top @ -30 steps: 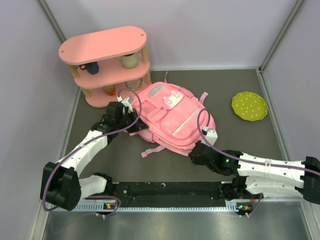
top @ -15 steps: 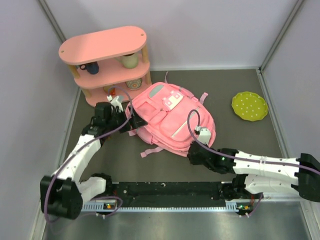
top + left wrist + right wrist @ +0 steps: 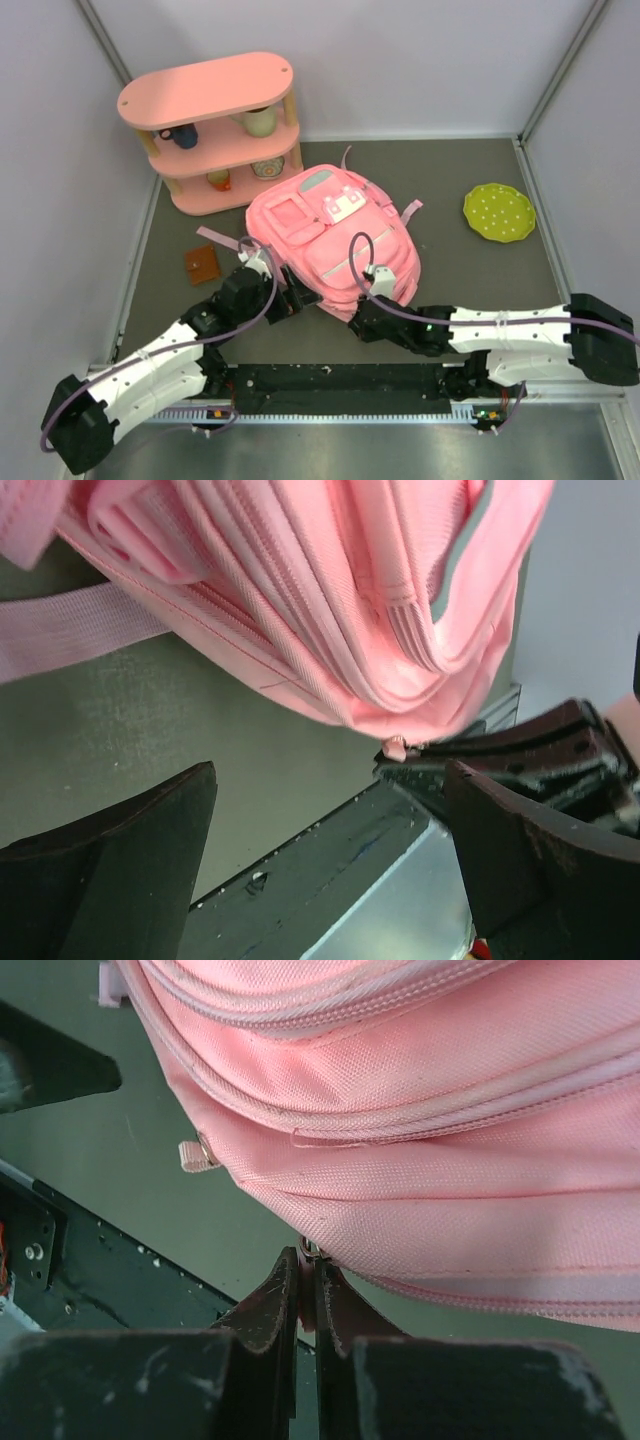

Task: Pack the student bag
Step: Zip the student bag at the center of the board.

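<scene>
We saw the grey table (image 3: 470,270) with the student bag (image 3: 330,235) lying flat near its middle, front pockets up. The pink shelf (image 3: 205,90) stood at 11 o'clock from the bag, with small cups on its tiers. A green plate (image 3: 499,211) lay at 2 o'clock, well apart from the bag.

The left gripper (image 3: 330,800) was at the bag's 7 o'clock edge, its fingers spread wide and holding nothing. The right gripper (image 3: 306,1265) was at the 6 o'clock edge, fingers clenched on a zipper pull (image 3: 310,1249). A small brown card (image 3: 202,264) lay at 9 o'clock, and a second zipper pull (image 3: 197,1153) hung free.
</scene>
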